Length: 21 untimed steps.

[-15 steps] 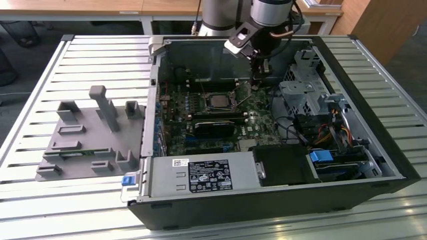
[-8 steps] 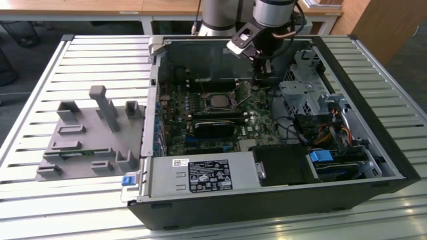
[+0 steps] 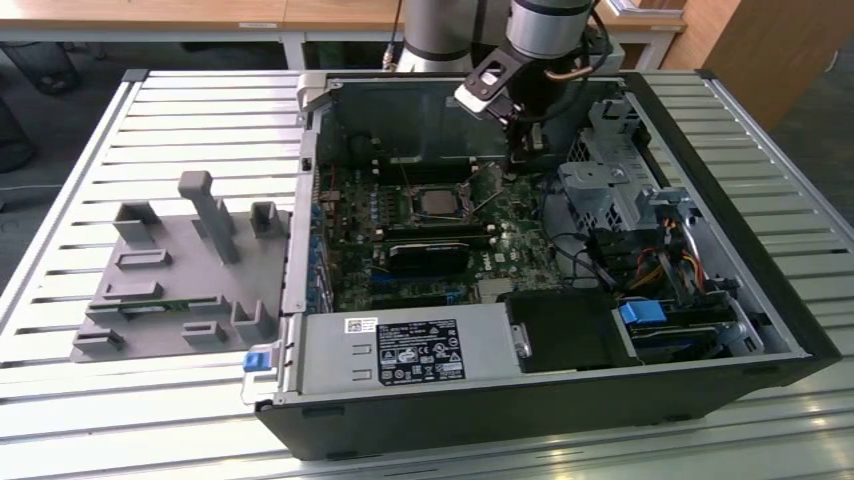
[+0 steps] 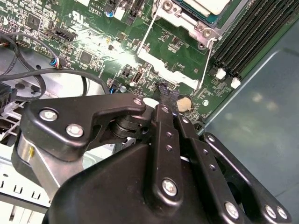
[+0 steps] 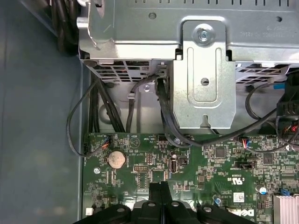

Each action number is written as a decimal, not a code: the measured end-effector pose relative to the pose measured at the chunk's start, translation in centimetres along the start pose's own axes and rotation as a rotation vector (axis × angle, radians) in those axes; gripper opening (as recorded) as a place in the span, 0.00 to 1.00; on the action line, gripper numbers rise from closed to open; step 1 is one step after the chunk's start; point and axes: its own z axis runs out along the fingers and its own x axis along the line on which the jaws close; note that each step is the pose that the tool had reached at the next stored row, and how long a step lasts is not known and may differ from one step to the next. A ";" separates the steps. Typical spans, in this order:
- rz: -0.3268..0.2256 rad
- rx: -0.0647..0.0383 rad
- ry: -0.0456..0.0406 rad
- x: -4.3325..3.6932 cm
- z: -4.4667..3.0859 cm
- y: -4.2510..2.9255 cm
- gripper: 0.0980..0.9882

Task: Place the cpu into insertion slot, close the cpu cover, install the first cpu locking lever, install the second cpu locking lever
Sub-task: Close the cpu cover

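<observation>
The cpu (image 3: pixel 438 203) lies in its socket on the green motherboard, grey metal top up; in the second wrist view one corner of the cpu (image 4: pixel 211 4) shows. The cpu cover (image 4: pixel 166 70), a thin silvery frame, stands tilted up from the socket toward my gripper; in the exterior view the cpu cover (image 3: pixel 490 186) shows as thin lines to the exterior view's right of the socket. My gripper (image 3: pixel 523 160) hangs just above that raised edge, inside the case. Its black fingers are pressed together with nothing between them, in both wrist views: gripper (image 4: pixel 164 91), gripper (image 5: pixel 161 187).
The open black computer case (image 3: pixel 747 230) sits on a slatted metal table. A metal drive cage (image 3: pixel 607 190) with cables stands close beside the gripper. Black memory slots (image 4: pixel 243 37) flank the socket. A grey plastic fixture (image 3: pixel 187 270) lies at the exterior view's left.
</observation>
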 end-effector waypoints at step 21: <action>0.000 0.002 -0.0003 0.00 0.77 -0.13 0.01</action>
